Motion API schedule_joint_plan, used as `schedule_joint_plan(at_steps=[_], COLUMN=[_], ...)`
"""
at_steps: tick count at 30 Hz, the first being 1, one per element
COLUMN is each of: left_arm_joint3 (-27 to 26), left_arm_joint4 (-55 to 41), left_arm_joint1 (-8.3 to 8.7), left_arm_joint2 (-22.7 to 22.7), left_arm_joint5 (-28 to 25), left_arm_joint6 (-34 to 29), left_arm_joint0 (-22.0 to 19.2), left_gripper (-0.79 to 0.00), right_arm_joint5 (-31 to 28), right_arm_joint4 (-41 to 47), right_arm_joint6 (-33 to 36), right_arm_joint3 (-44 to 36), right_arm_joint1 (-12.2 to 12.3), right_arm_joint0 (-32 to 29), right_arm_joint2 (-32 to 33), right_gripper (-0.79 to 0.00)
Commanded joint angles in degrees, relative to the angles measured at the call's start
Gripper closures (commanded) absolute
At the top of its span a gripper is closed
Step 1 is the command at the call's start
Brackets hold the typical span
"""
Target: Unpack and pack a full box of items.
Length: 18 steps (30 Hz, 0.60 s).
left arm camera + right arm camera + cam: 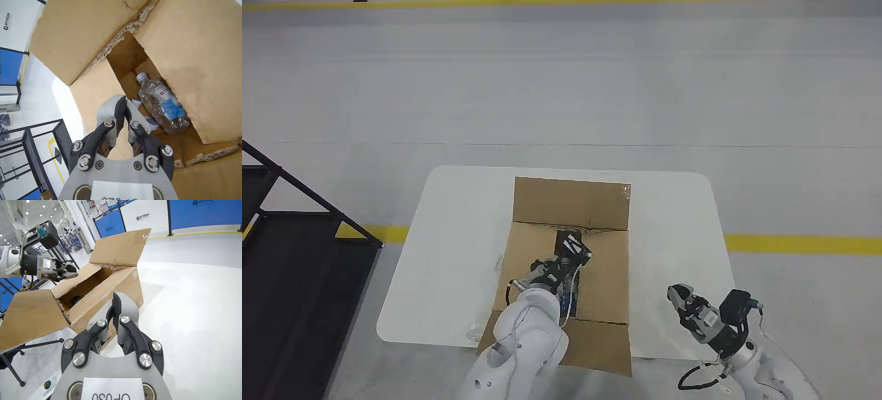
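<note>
An open cardboard box (572,215) stands on the white table (457,240), flaps spread; its torn rim (105,283) also faces the right wrist view. A clear plastic bottle (162,106) with a blue label lies on the box floor by one inner wall. My left gripper (124,102) hangs over the box opening, shut with nothing between its fingers; from the side it (73,273) sits just above the rim, and from above (560,268) over the box's middle. My right gripper (115,304) is shut and empty beside the box, near the table's front right corner (687,305).
Small white and grey capped items (151,124) lie under the left gripper beside the bottle. A dark item (75,299) rests in the box's near end. A black metal rack (292,270) stands left of the table. Bare tabletop (189,313) lies right of the box.
</note>
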Motion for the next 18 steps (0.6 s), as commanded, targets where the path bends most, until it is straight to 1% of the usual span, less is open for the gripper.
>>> schedule_joint_plan(at_steps=[1,3,4,5,8,18], left_arm_joint3=[-0.39,-0.42,-0.51,-0.69,-1.61,-1.61], left_arm_joint4=[-0.1,-1.43,-2.45,-3.89,-8.63,-8.63], left_arm_joint1=[-0.02,-0.13,-0.21,-0.32,-0.63,-0.63], left_arm_joint2=[-0.13,-0.13,-0.15,-0.12,-0.43,-0.43], left_arm_joint5=[-0.29,-0.63,-0.86,-0.98,-1.07,-1.07], left_arm_joint6=[0.02,-0.16,-0.45,-0.67,-1.12,-1.12], left_arm_joint0=[0.11,0.22,0.22,0.24,-0.09,-0.09], left_gripper=[0.0,0.0,-0.366,-0.785,-0.785,-0.785], right_arm_joint5=[-0.09,-0.18,-0.14,-0.06,0.08,-0.45], right_arm_joint4=[0.37,0.53,0.51,0.51,0.74,1.28], right_arm_joint6=[0.42,0.73,0.83,0.9,0.87,0.11], right_arm_joint3=[-0.07,-0.13,-0.17,-0.17,-0.02,1.64], right_arm_joint1=[0.04,0.04,0.04,0.03,-0.03,-0.13], right_arm_joint0=[0.2,0.33,0.36,0.34,0.26,-0.04], right_arm_joint2=[0.38,0.51,0.53,0.52,0.35,0.46], right_gripper=[0.0,0.0,0.0,0.0,0.0,0.0])
